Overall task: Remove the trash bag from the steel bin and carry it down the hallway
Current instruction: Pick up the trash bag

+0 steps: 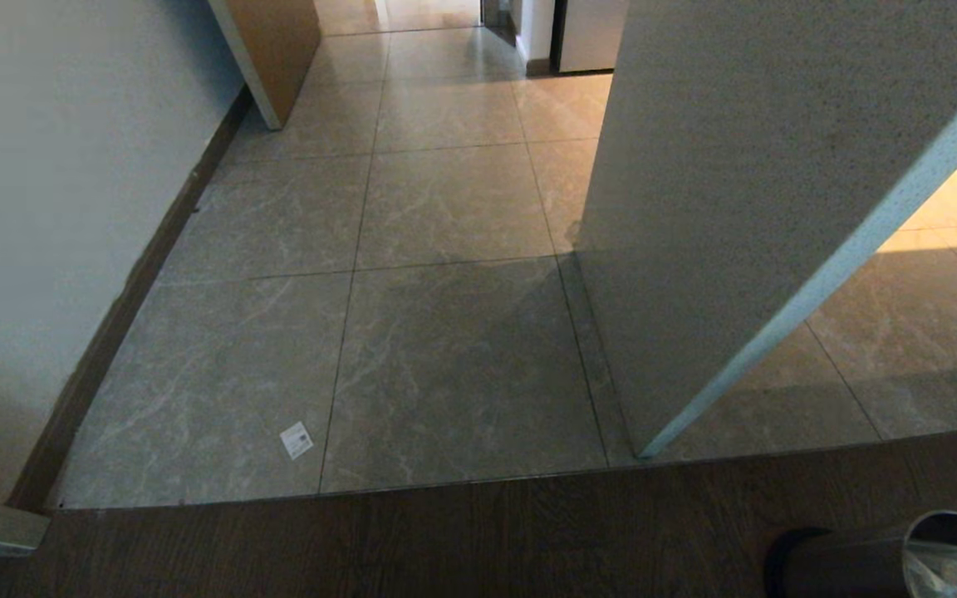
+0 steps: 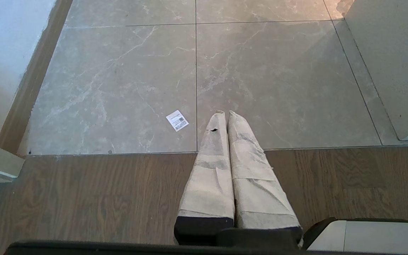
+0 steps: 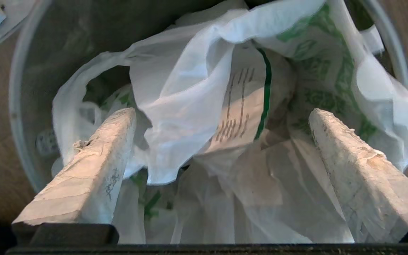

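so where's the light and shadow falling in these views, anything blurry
Head view: warm light on the tiles at right, a broad shadow beside the white wall. Left wrist view: evenly lit, sharp. Right wrist view: the trash bag is softly blurred inside the steel bin, its interior dark.

Right gripper (image 3: pixel 221 117): jaws spread wide, nothing clamped between them. Both fingers (image 3: pixel 94 166) are wrapped in pale, scuffed tape. In the right wrist view the fingers run up from about 7 and 5 o'clock, tips ending near 10 and 2 o'clock, with a wide gap across the centre. The tips point down.

Left gripper (image 2: pixel 225 113): jaws closed, taped fingers pressed together side by side, tips level, empty. Seen from the left wrist camera they rise from 6 o'clock toward the centre, angled forward and down. A small dark nick shows near one tip.

Neither arm shows in the head view.
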